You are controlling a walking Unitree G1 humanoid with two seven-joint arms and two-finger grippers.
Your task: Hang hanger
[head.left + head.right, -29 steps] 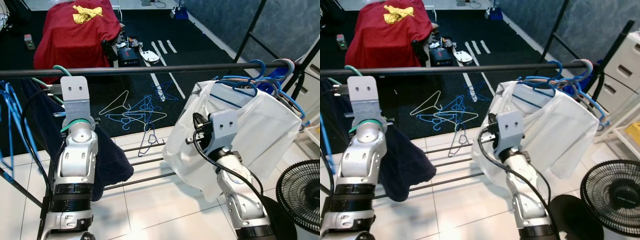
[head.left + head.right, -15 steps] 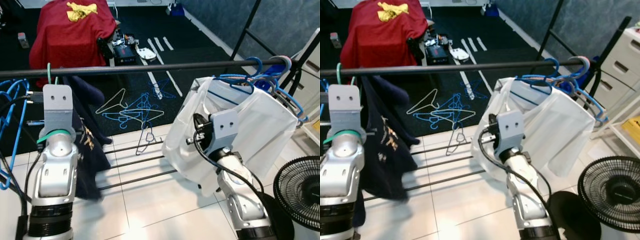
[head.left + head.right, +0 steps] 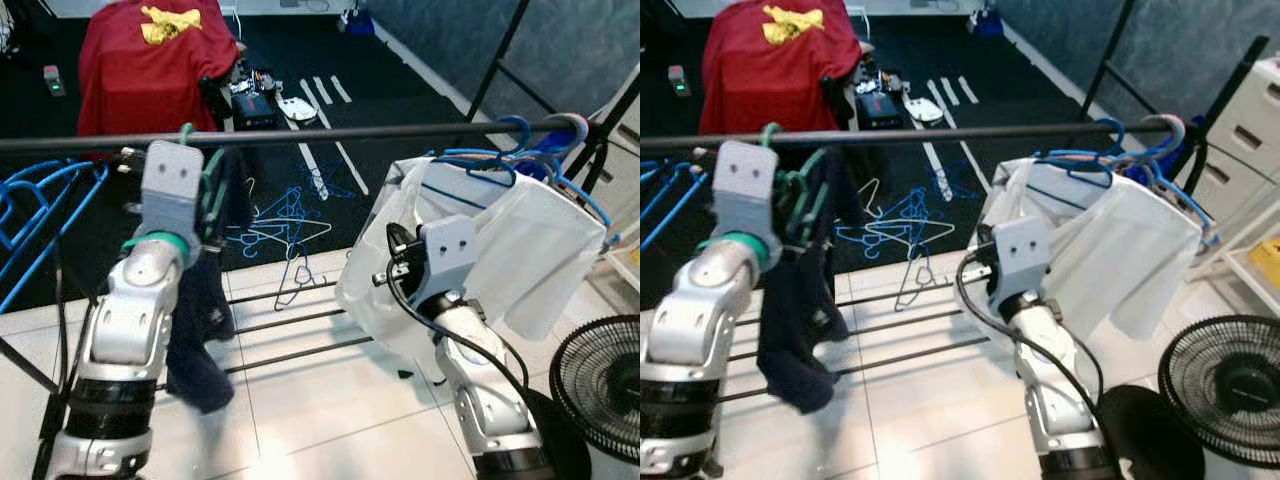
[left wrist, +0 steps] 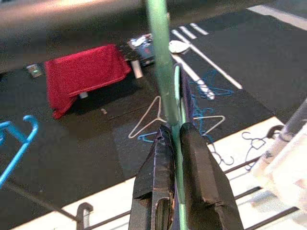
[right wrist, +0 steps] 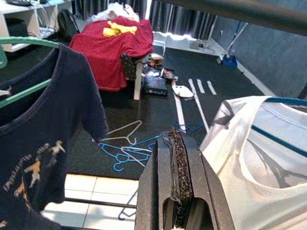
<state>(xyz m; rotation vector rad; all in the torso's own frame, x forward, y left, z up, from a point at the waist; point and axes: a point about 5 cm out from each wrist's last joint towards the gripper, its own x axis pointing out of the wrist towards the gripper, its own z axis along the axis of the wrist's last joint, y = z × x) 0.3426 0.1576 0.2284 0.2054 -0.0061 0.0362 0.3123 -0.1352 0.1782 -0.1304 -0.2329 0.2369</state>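
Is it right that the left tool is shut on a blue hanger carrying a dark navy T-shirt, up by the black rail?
Not quite: the hanger is green, not blue. The left wrist view shows the left tool shut on the thin green plastic hanger, which carries the dark navy T-shirt, up by the black metal rail.

The fan (image 3: 600, 385) is cut off at the frame's edge, and the rail (image 4: 72, 28) is blurred up close.

Both head views look forward and down from above the black horizontal clothes rail (image 3: 300, 137), sharing it and the red-draped table (image 3: 780, 60) beyond. Each wrist view looks closely along its own fingers toward that same table (image 5: 117, 45).
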